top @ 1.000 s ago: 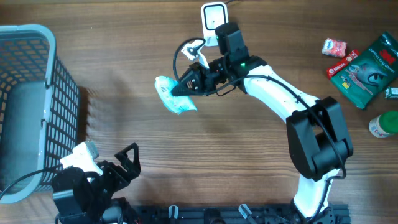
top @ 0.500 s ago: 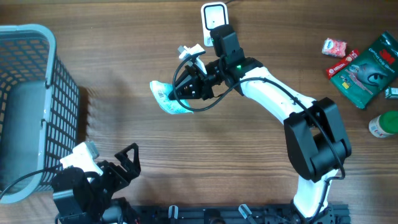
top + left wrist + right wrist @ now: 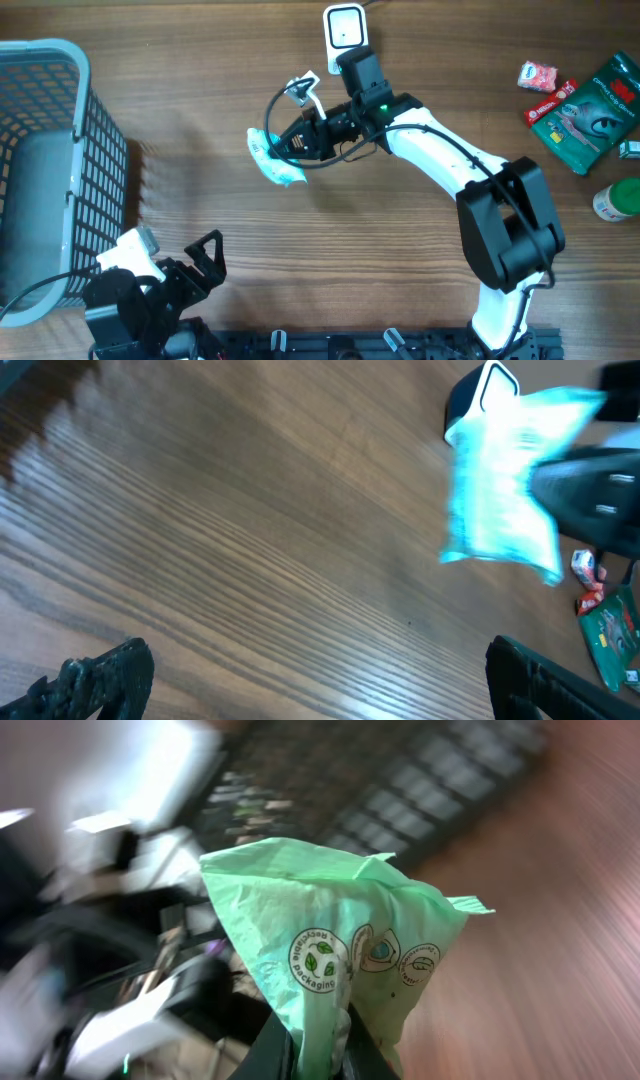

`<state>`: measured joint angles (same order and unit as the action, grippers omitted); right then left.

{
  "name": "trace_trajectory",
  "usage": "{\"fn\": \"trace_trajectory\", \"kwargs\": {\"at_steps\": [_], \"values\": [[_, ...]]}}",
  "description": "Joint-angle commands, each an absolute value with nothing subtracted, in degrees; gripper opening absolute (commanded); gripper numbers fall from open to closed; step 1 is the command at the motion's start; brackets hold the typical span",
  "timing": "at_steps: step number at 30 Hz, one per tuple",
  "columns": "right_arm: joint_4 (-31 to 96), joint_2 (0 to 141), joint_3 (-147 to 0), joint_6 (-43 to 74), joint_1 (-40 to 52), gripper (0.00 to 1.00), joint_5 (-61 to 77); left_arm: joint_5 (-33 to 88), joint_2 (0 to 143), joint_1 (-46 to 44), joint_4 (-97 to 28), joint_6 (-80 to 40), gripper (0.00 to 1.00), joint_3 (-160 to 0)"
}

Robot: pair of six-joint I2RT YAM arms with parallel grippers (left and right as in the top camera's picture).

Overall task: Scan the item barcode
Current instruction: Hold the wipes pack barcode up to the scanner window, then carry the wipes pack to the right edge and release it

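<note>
The right claw [image 3: 290, 145] is clamped on a pale blue-green pouch [image 3: 272, 160], holding it over the bench [image 3: 180, 110] near the white scanner [image 3: 344, 26], down and to its left in the overhead view. The pouch's round printed logos face the wrist camera. The left claw [image 3: 203, 258] stands wide apart and empty at the near edge beside the basket [image 3: 60, 50], well apart from the pouch.
</note>
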<state>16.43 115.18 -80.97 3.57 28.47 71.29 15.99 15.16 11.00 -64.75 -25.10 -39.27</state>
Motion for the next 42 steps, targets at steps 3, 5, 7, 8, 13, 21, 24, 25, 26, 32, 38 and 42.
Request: {"fn": "trace_trajectory", "kwargs": {"at_steps": [3,5,7,8,13,21,24,25,26,32,38,42], "values": [[31.79,115.63,-81.23,8.84,28.42,0.04,30.59,16.47,15.07,11.09,-64.62,-23.99,1.00,-39.18],[35.07,115.61,-82.67,5.93,28.10,0.04,23.81,16.49,15.07,11.09,-64.62,-23.99,1.00,-39.18],[37.32,115.61,-85.45,2.35,28.05,0.04,16.51,16.47,15.07,11.09,-64.62,-23.99,1.00,-39.18],[38.02,115.61,-87.00,0.54,28.05,0.04,12.14,16.47,15.07,11.09,-64.62,-24.01,1.00,-39.18],[38.00,116.97,-95.61,-9.08,27.68,0.04,-11.57,16.47,15.07,11.09,-64.62,-24.01,1.00,-39.18],[34.41,128.75,-111.11,-21.61,24.38,0.04,-19.94,16.47,15.07,11.09,-64.62,-23.99,1.00,-39.18],[33.95,132.57,-116.25,-25.08,23.97,0.04,-21.32,16.47,15.07,11.09,-64.62,-23.99,1.00,-39.18],[33.65,133.40,-117.30,-26.44,23.97,0.04,-21.71,16.47,15.07,11.09,-64.62,-24.01,1.00,-39.18],[33.45,133.93,-118.37,-27.97,24.14,0.04,-21.65,16.49,15.07,11.09,-64.62,-23.99,1.00,-39.18],[30.70,134.91,-119.37,-32.91,25.04,0.04,-25.52,16.47,15.07,11.09,-64.62,-24.01,1.00,-39.18],[31.18,134.89,-120.55,-30.50,25.85,0.04,-21.65,16.47,15.07,11.09,-64.62,-23.99,1.00,-39.18],[34.20,134.87,-122.10,-21.65,25.87,0.04,-15.51,16.49,15.07,11.09,-64.62,-23.99,1.00,-39.18]]}}
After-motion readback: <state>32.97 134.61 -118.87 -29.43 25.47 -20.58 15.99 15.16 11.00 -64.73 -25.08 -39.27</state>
